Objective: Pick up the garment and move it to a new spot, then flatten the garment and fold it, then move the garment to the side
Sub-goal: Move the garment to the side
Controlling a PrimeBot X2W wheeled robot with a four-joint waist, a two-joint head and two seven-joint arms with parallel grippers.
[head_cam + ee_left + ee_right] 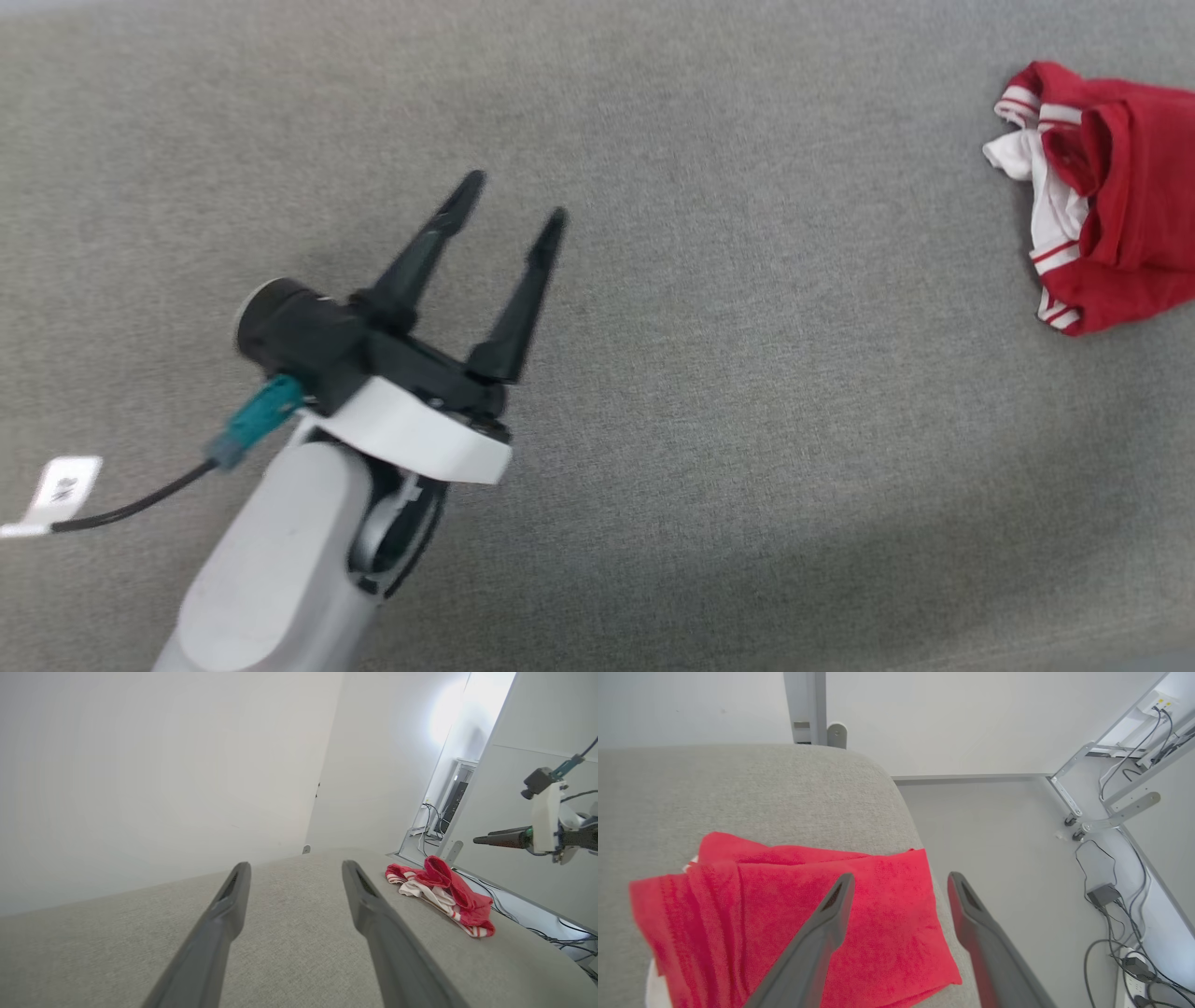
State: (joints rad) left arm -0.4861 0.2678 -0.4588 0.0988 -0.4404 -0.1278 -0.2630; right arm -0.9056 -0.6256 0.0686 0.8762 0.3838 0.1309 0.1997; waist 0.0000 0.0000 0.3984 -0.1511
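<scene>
While the crumpled red-and-white jersey garment (1120,205) lies at the grey fabric table's (747,420) two o'clock edge, left pincer (515,197) and right pincer (901,876) stand spread, empty; the right should rise straight, clear of folds.

Grey fabric surface (747,420): a broad bare stretch between left gripper (515,197) and garment (1111,196), passable throughout. Obstacle: the garment, bunched near the surface's right edge (right gripper (901,876) above it, fingers spread). Beyond that edge: floor (1008,858), cables (1111,933). Wall (163,765) bounds the far edge.
</scene>
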